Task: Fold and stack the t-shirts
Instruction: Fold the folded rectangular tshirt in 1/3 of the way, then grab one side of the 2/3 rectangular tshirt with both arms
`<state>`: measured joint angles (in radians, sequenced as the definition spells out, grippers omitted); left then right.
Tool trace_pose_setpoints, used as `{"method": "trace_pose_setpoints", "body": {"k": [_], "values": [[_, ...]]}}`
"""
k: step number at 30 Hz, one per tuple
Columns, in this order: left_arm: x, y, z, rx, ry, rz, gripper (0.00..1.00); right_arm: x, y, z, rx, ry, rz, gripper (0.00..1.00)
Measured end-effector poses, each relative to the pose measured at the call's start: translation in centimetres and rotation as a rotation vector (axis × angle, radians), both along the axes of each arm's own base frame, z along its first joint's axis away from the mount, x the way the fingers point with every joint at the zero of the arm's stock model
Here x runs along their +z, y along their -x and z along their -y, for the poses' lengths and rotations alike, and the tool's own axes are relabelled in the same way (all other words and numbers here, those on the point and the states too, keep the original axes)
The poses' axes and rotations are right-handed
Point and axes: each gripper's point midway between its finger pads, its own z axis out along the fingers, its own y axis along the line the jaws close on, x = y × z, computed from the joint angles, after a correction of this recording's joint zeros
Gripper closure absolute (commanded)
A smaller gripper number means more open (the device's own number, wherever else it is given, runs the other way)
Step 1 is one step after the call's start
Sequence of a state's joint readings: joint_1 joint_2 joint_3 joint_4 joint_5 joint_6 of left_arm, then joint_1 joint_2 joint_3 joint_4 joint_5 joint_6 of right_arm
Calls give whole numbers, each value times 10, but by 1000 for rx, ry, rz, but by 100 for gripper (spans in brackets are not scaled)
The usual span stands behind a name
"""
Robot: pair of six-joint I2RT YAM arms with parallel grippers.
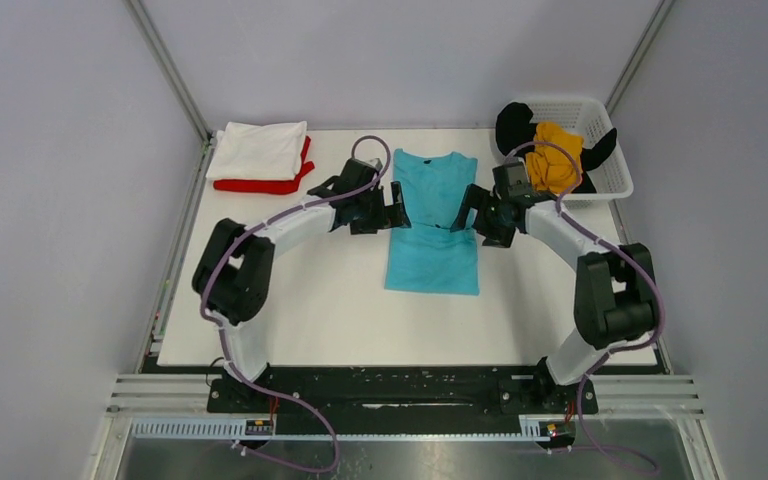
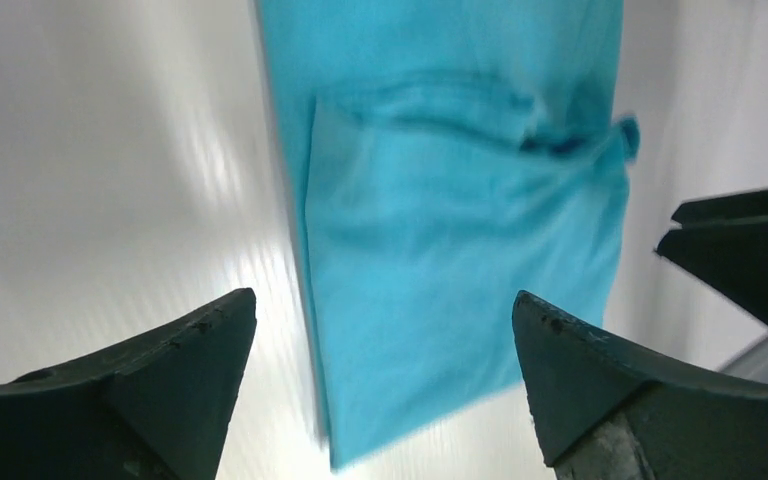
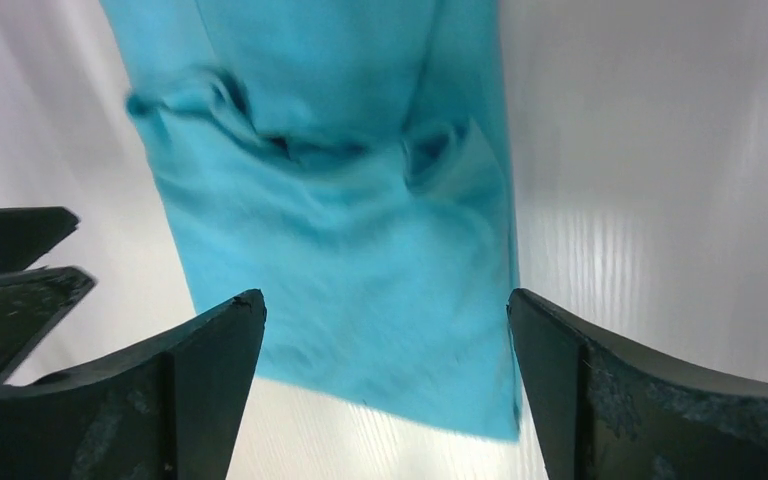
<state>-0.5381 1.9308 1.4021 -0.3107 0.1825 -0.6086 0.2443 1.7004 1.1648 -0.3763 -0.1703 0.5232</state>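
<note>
The turquoise t-shirt (image 1: 433,222) lies flat in the middle of the table, sleeves folded in to a long narrow strip, collar at the far end. My left gripper (image 1: 397,206) hangs open and empty at its left edge, my right gripper (image 1: 468,210) open and empty at its right edge, both at mid-length. The shirt fills the left wrist view (image 2: 460,250) and the right wrist view (image 3: 360,250) between spread fingers. A folded white t-shirt (image 1: 257,150) lies on a folded red one (image 1: 260,185) at the far left. The mustard-yellow t-shirt (image 1: 557,165) and black t-shirt (image 1: 513,125) lie in the basket.
A white plastic mesh basket (image 1: 610,180) stands at the far right corner of the white table (image 1: 320,310). Metal frame posts rise at both far corners. Purple cables loop over both arms.
</note>
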Motion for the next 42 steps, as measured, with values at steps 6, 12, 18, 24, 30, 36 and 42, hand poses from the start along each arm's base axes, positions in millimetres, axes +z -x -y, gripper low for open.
{"method": "trace_pose_setpoints", "body": {"k": [6,12,18,24,30,36,42], "values": [[3,72,-23,-39,39,-41,8,-21,76,8,17,-44,-61,2],[-38,129,-33,-55,13,-169,20,-48,128,13,11,-78,-142,13],[-53,146,-26,-66,10,-218,42,-54,133,13,7,-89,-149,30],[-58,141,-17,-60,29,-225,55,-58,130,13,0,-86,-147,42],[-62,135,-4,-74,46,-230,83,-61,126,11,-7,-90,-144,55],[-67,133,5,-90,56,-250,100,-67,120,9,-16,-99,-147,97],[-66,140,0,-89,55,-245,100,-68,124,8,-11,-104,-148,100]]}}
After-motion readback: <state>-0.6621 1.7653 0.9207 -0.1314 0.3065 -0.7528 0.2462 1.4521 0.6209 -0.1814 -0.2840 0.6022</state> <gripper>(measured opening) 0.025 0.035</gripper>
